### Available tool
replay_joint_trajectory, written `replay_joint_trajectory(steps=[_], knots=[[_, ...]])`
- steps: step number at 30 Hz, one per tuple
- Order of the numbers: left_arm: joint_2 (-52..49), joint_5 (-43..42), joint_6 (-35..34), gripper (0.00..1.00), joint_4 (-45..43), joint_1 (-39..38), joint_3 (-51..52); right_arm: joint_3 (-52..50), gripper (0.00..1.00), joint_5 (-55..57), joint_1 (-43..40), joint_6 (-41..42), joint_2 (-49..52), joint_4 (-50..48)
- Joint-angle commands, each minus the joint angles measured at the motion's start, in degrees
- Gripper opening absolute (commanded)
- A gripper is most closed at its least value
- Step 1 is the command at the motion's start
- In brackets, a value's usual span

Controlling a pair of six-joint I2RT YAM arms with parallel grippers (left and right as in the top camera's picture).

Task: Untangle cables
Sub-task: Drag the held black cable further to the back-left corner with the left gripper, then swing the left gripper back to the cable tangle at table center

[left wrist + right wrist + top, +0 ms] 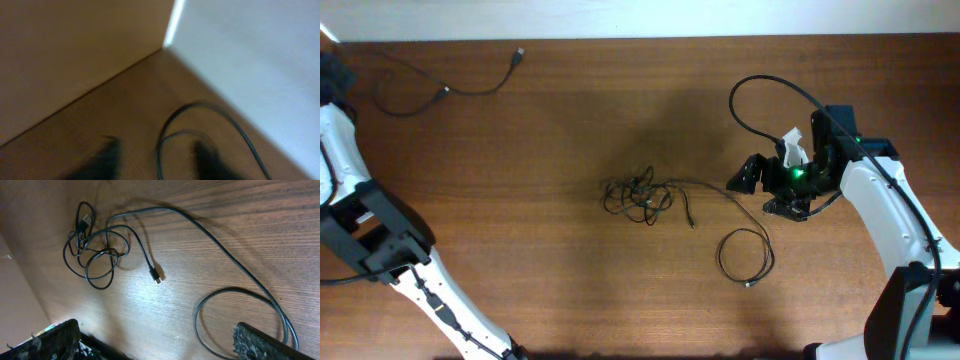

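The left claw is showing blurred, its fingers standing apart above a loose cable at the surface's far-left corner. The cable knot is lying mid-surface, one cord trailing toward the wide-spread right claw.

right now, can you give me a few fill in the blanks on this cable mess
1. The knot of cables lies near the ___ of the table.
2. One cord trails from the knot toward the gripper of the ___ arm.
3. That gripper is ___, gripping nothing.
4. A separate cable lies on the ___ side of the table.

Missing words: middle; right; open; left.
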State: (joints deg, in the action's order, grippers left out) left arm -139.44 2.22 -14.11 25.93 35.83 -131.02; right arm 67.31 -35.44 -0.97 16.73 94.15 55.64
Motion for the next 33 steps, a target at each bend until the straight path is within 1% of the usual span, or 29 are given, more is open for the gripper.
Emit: replay_joint_trajectory(steps=[1, 4, 6, 9, 11, 15, 20, 22, 24, 27, 29, 31, 33], knots=[[-2.64, 4.07, 0.98, 0.99, 4.70, 2.03, -0.59, 0.20, 0.98, 0.31, 0.33, 0.20, 0.20, -0.42], [-2.62, 3.19, 0.98, 0.99, 6.38, 2.16, -0.61, 0.20, 0.98, 0.31, 0.33, 0.20, 0.20, -0.33], [-2.54, -0.68, 0.96, 0.99, 7.41, 2.14, -0.61, 0.20, 0.98, 0.31, 0.33, 0.20, 0.20, -0.31], [-2.54, -10.64, 0.96, 0.99, 8.11, 1.92, -0.61, 0.20, 0.98, 0.31, 0.33, 0.20, 0.20, -0.31], [-2.36, -14.23, 0.96, 0.99, 8.22, 1.64, -0.61, 0.20, 0.98, 0.31, 0.33, 0.17, 0.20, -0.33], [-0.46, -14.91, 0.96, 0.99, 9.79, 0.35, -0.61, 0.20, 0.98, 0.31, 0.33, 0.17, 0.20, -0.33], [5.38, -14.97, 0.96, 0.99, 12.48, -2.91, -0.61, 0.20, 0.98, 0.31, 0.33, 0.15, 0.20, -0.39], [8.31, -15.72, 0.96, 0.99, 15.63, -4.55, -0.61, 0.20, 0.98, 0.33, 0.33, -0.35, 0.20, -0.35], [10.49, -19.30, 0.96, 0.99, 19.12, -6.14, -0.61, 0.20, 0.98, 1.22, 0.33, -0.48, 0.20, -0.35], [13.42, -29.79, 0.94, 0.99, 28.35, -9.35, -0.61, 0.20, 0.98, 1.60, 0.33, -0.44, 0.20, -0.42], [14.45, -35.78, 0.98, 0.99, 34.77, -12.81, -0.61, 0.20, 0.98, 1.57, 0.33, -0.46, 0.20, -0.13], [14.64, -37.20, 1.27, 0.99, 38.38, -15.87, -0.61, 0.20, 0.98, 1.60, 0.33, -0.48, 0.20, 0.24], [14.64, -37.42, 3.78, 0.99, 40.63, -19.12, -0.61, 0.20, 0.98, 1.60, 0.33, -0.50, 0.20, 0.35]])
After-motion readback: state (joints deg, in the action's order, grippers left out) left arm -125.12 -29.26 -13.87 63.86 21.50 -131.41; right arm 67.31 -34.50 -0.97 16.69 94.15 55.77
